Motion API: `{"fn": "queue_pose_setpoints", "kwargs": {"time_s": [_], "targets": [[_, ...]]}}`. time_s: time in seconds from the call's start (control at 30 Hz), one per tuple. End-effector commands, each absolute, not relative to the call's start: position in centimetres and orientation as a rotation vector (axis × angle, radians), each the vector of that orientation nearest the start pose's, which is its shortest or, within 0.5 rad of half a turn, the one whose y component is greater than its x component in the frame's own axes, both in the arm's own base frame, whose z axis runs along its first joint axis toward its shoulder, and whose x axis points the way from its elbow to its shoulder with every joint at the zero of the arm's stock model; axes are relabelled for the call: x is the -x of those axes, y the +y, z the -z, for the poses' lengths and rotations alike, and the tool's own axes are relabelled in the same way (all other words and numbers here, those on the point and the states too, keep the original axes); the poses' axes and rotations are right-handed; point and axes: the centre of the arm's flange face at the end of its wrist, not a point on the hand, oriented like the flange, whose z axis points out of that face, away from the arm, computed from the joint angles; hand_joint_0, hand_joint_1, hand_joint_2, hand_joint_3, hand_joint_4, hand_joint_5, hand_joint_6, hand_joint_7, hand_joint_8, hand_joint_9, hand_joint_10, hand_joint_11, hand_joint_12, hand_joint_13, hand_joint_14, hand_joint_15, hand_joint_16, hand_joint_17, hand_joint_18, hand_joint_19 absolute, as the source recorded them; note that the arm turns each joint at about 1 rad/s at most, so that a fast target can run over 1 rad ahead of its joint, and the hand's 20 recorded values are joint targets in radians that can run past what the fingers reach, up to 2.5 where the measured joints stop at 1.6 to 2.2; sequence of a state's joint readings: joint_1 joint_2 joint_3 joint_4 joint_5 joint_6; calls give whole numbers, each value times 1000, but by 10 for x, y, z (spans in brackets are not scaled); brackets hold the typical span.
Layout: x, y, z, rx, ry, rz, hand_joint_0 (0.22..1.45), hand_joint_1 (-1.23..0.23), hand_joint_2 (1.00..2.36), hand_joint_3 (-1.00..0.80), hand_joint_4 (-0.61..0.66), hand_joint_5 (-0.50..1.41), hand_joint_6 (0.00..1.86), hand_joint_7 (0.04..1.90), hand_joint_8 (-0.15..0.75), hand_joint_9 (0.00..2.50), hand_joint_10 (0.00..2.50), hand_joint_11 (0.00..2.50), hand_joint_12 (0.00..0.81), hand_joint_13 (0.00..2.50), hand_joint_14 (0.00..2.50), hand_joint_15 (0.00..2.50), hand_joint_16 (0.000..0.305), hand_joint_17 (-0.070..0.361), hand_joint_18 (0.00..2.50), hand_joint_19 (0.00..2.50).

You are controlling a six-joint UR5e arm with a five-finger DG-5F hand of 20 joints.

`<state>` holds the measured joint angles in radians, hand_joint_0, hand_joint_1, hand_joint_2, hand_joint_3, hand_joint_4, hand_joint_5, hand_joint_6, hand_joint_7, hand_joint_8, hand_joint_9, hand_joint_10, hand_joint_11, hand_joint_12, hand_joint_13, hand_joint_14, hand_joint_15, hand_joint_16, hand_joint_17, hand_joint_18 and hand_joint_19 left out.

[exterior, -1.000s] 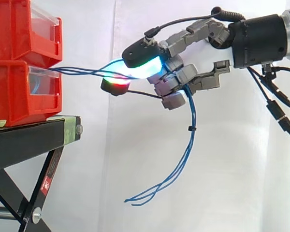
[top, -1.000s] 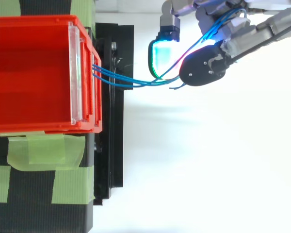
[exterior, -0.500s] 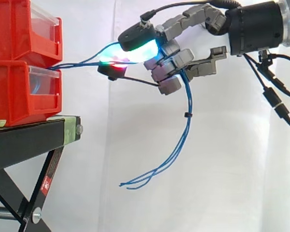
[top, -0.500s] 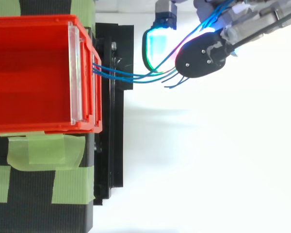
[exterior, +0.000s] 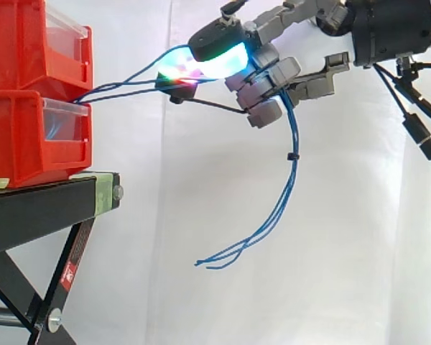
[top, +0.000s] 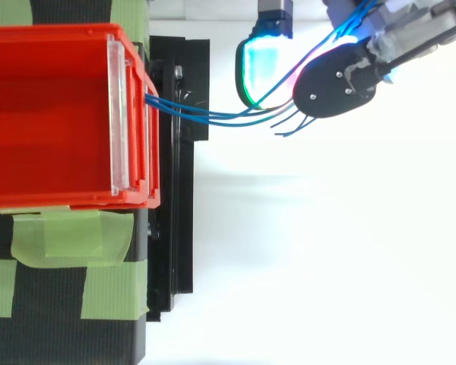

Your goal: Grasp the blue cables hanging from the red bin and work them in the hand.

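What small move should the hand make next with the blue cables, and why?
Probably roll the strands within its grip rather than pull away: the hand is shut on the blue cables, which run nearly straight to the red bin, their free ends dangling.

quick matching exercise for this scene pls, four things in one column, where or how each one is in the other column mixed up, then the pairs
Things:
1. blue cables
2. hand
3. red bins
4. green tape

Place or state:
A. stacked one on the other on the black stand
B. stuck on the stand's top and edge
C. curled round a thin bundle, pads glowing
D. run from the bins' front up to the robot, loose ends dangling in the air

Pairs: 1-D, 2-C, 3-A, 4-B
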<state>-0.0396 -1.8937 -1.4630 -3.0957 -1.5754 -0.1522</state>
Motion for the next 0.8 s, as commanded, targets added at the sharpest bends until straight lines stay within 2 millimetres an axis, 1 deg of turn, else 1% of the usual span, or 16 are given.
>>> {"fn": "queue_pose_setpoints", "kwargs": {"time_s": [0.0, 0.23, 0.27, 0.3, 0.33, 0.37, 0.4, 0.43, 0.47, 0.5, 0.53, 0.57, 0.6, 0.7, 0.77], "targets": [[-591, -157, -368, -1241, 1389, -994, 1323, -730, 1039, 448, 61, 265, 189, 1283, 370, 319, 2500, 2259, 441, 582, 2500, 1114, 52, 117, 860, 1263], [-588, -156, -375, -1239, 1388, -995, 1328, -731, 1018, 453, 63, 272, 183, 1281, 369, 319, 2500, 2283, 441, 572, 2500, 1137, 52, 117, 861, 1257], [-588, -157, -375, -1241, 1386, -995, 1317, -737, 1010, 411, 69, 272, 183, 1285, 370, 317, 2500, 2302, 446, 579, 2500, 1147, 52, 117, 888, 1287], [-588, -156, -375, -1241, 1386, -995, 1266, -751, 1002, 347, 85, 266, 178, 1288, 370, 312, 2500, 2291, 445, 600, 2500, 1166, 52, 117, 987, 1381], [-588, -156, -375, -1242, 1385, -993, 1184, -768, 1004, 261, 108, 257, 165, 1295, 378, 297, 2500, 2284, 448, 619, 2500, 1198, 53, 118, 1070, 1387], [-588, -156, -375, -1243, 1384, -992, 1167, -774, 1005, 201, 117, 255, 156, 1302, 381, 295, 2500, 2283, 449, 623, 2500, 1203, 53, 120, 1081, 1368], [-587, -157, -375, -1245, 1381, -991, 1087, -783, 1015, 24, 142, 250, 111, 1324, 387, 285, 2500, 2314, 453, 637, 2500, 1227, 55, 123, 1114, 1319], [-588, -156, -375, -1244, 1383, -993, 1040, -786, 1015, -85, 167, 250, 106, 1332, 394, 286, 2500, 2301, 462, 651, 2500, 1246, 57, 127, 1139, 1284], [-588, -155, -375, -1242, 1390, -994, 990, -781, 1018, -213, 187, 248, 91, 1338, 394, 282, 2500, 2330, 452, 644, 2500, 1260, 56, 127, 1139, 1274], [-588, -154, -375, -1242, 1390, -994, 941, -777, 1018, -376, 208, 241, 72, 1347, 400, 278, 2500, 2349, 457, 644, 2500, 1268, 56, 127, 1134, 1284], [-588, -153, -375, -1244, 1388, -996, 910, -775, 1017, -471, 222, 236, 64, 1357, 401, 276, 2500, 2340, 460, 643, 2500, 1262, 57, 128, 1128, 1284], [-588, -153, -375, -1246, 1388, -997, 911, -775, 1016, -499, 223, 235, 62, 1357, 405, 276, 2500, 2345, 457, 641, 2500, 1281, 57, 128, 1127, 1287], [-588, -152, -375, -1248, 1385, -1002, 892, -772, 1015, -574, 232, 235, 53, 1361, 406, 270, 2500, 2365, 461, 638, 2500, 1277, 57, 129, 1123, 1283], [-588, -152, -375, -1257, 1379, -1010, 867, -769, 1011, -699, 248, 241, 39, 1369, 407, 273, 2500, 2294, 461, 638, 2500, 1269, 57, 129, 1119, 1290], [-588, -153, -375, -1263, 1375, -1013, 856, -766, 1010, -732, 255, 245, 42, 1369, 408, 277, 2500, 2305, 461, 641, 2500, 1254, 58, 129, 1121, 1288]]}}
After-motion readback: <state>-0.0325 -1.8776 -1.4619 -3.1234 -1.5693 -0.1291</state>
